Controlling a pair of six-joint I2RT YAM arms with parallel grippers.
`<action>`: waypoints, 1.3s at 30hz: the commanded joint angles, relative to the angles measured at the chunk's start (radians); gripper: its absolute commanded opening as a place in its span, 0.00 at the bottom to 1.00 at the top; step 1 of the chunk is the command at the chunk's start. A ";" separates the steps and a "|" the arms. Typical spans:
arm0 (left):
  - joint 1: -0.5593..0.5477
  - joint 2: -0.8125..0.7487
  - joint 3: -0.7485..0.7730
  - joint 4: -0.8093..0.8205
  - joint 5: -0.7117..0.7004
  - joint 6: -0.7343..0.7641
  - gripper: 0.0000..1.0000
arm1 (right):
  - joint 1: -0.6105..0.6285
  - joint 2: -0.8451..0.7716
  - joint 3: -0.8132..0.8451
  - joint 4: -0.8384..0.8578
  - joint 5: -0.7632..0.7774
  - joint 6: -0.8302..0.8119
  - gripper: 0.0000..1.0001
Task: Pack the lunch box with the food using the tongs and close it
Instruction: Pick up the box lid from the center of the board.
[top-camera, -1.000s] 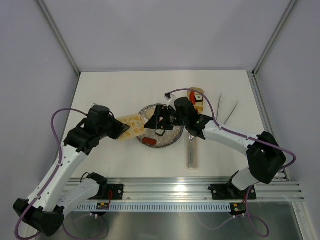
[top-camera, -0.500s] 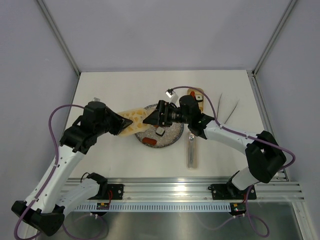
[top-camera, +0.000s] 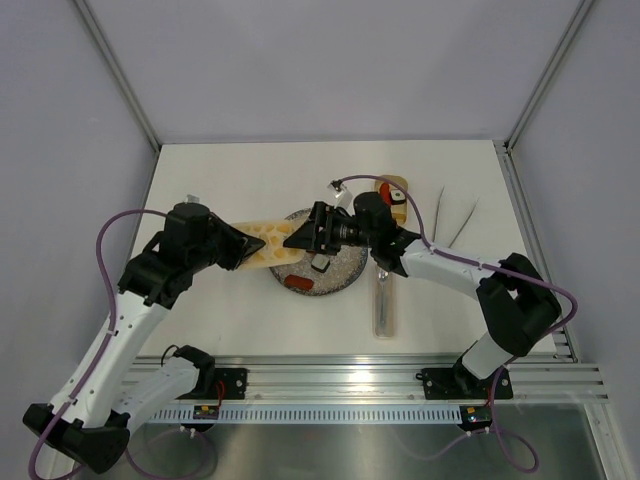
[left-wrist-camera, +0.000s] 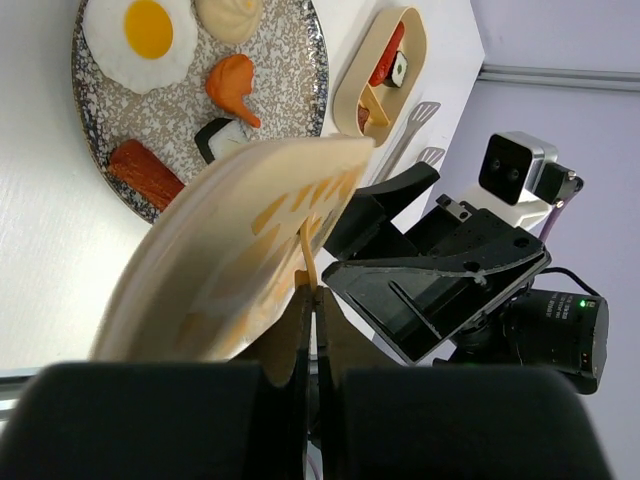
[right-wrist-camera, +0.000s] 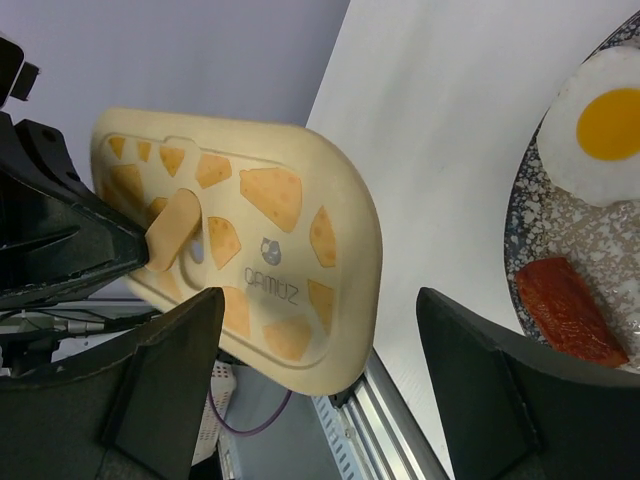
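Two robot arms met above a speckled grey round plate (left-wrist-camera: 285, 50) on the white desk (top-camera: 240, 180), partway through packing a toy lunch. The left hand (left-wrist-camera: 308, 325) was clamped shut on the thin tab of a cream lid (right-wrist-camera: 270, 230) patterned with yellow cheese wedges. It held the lid on edge in the air, apparently so its partner could take it. The right hand (top-camera: 300, 238) faced the lid with its jaws spread wide, gripping nothing. The small cream-beige lunch box (left-wrist-camera: 347, 92) sat uncovered just beyond the plate, with one red-brown sausage (left-wrist-camera: 390, 48) and one sushi roll (left-wrist-camera: 399, 68) inside. A fried egg (left-wrist-camera: 140, 35), pale bun (left-wrist-camera: 228, 15), orange piece (left-wrist-camera: 235, 85), second roll (left-wrist-camera: 225, 135) and second sausage (left-wrist-camera: 145, 172) lay on the plate. The thin silver tongs (top-camera: 451, 232) lay untouched well to the right, so closing looked premature.
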 joint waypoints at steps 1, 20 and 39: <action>0.010 -0.024 0.049 0.059 0.034 0.015 0.00 | -0.019 -0.009 0.019 0.030 -0.005 -0.018 0.85; 0.030 0.168 0.165 0.078 0.282 0.246 0.00 | -0.105 0.045 0.265 -0.397 -0.292 -0.403 0.85; 0.030 0.360 0.339 -0.096 0.465 0.736 0.00 | -0.162 -0.045 0.374 -0.849 -0.343 -0.754 0.90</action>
